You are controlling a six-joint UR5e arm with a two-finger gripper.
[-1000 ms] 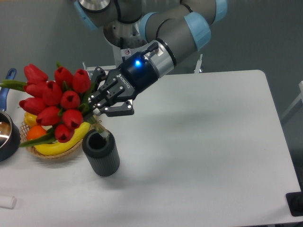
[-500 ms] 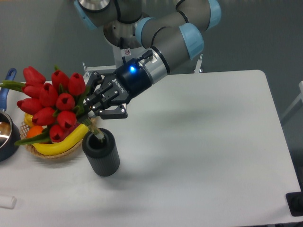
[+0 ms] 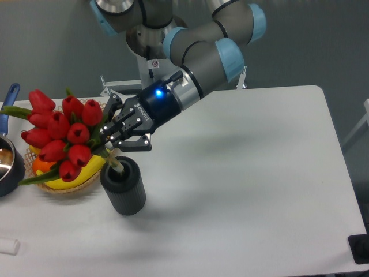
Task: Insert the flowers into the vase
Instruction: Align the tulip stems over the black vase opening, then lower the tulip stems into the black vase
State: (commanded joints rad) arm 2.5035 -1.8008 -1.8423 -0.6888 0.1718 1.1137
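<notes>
The flowers, red tulip buds with green leaves, lean out to the left over the fruit basket. Their stems run down to the right, and the stem ends dip into the mouth of the vase, a dark ribbed cylinder standing upright on the white table. My gripper is shut on the stems just above and left of the vase mouth, tilted down to the left. The stem part inside the vase is hidden.
A wicker basket with a banana and an orange sits left of the vase, under the blooms. A blue-handled pot is at the far left edge. A small white object lies at the front left.
My gripper has moved left and down with the bunch. The stem ends, above the vase rim a second ago, now sit inside its mouth.
</notes>
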